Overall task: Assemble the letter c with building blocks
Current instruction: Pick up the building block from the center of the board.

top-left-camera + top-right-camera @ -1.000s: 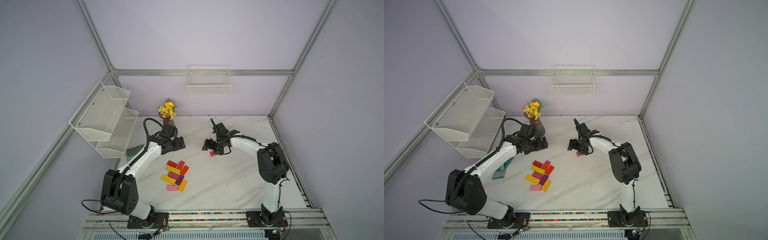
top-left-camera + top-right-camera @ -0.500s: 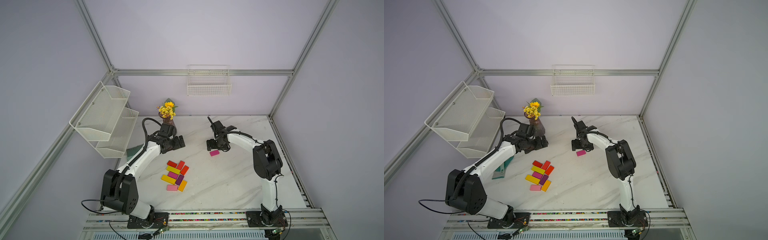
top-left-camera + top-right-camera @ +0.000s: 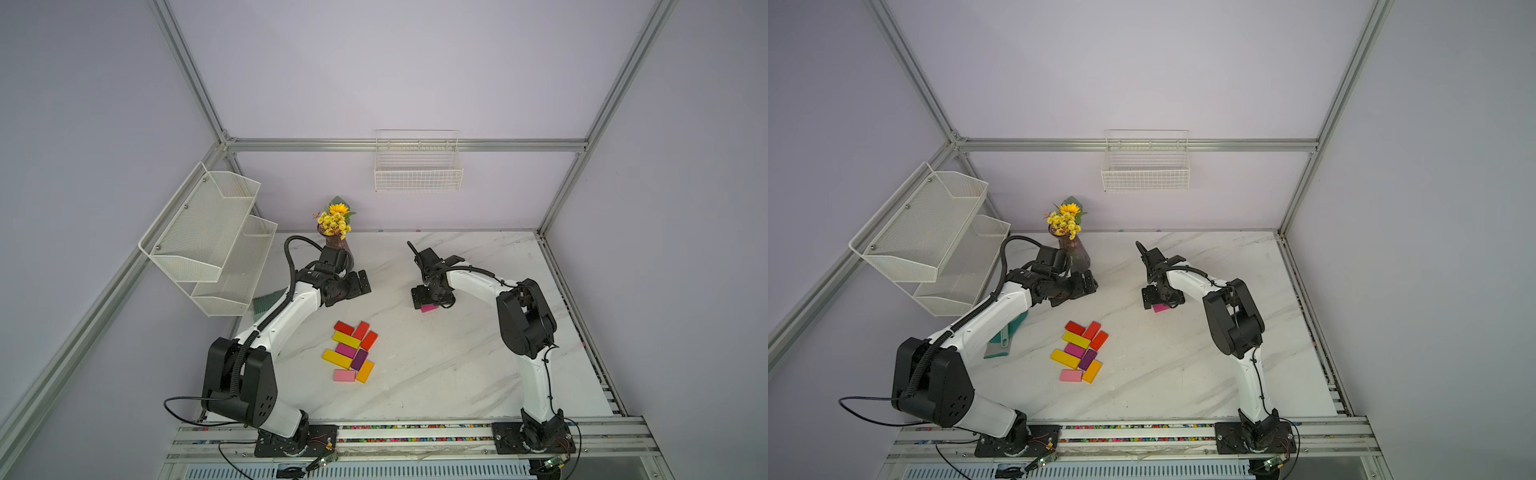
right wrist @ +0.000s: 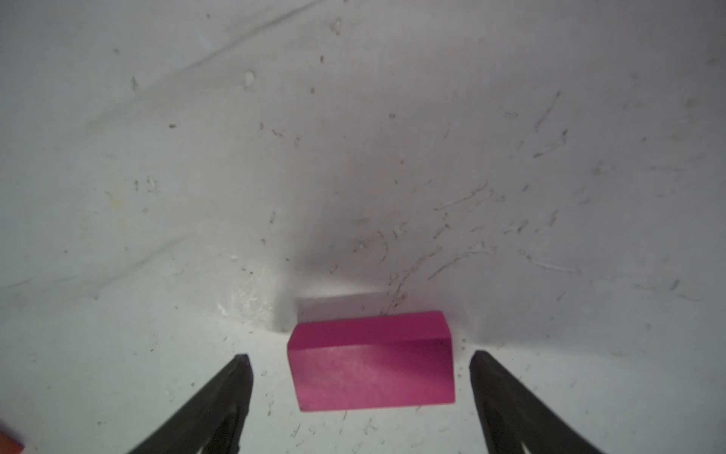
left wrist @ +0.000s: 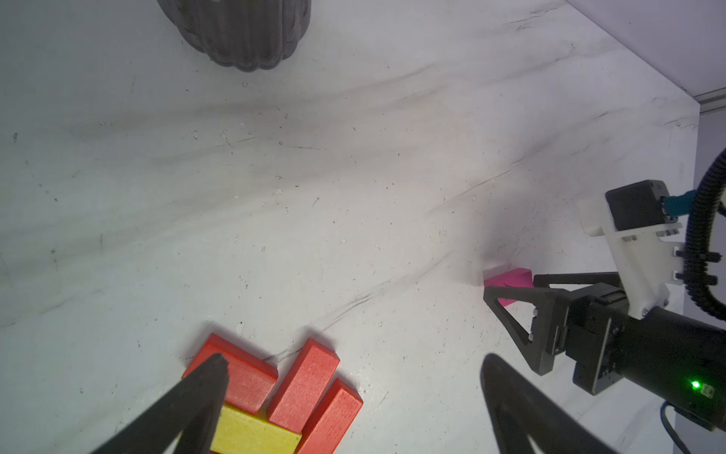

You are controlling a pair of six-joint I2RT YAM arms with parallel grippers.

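Several building blocks, red, yellow, magenta, purple, orange and pink, lie packed together mid-table (image 3: 351,351) (image 3: 1079,351). One magenta block (image 3: 428,308) (image 4: 371,359) lies apart to their right. My right gripper (image 3: 430,300) (image 4: 360,355) is open and low over it. Its fingertips stand either side of the block, with a gap on each side. My left gripper (image 3: 359,282) (image 5: 355,359) hangs open and empty above the table behind the cluster. The left wrist view shows the red blocks (image 5: 304,385) and a yellow one (image 5: 255,432) near one fingertip.
A dark vase of yellow flowers (image 3: 334,232) (image 5: 243,35) stands just behind the left gripper. A white mesh shelf rack (image 3: 208,241) hangs at the left, with a teal dustpan (image 3: 1007,336) under the left arm. A wire basket (image 3: 417,166) hangs on the back wall.
The right gripper drew back off the magenta block, leaving it in plain view, then came down over it again. The left arm has barely moved.
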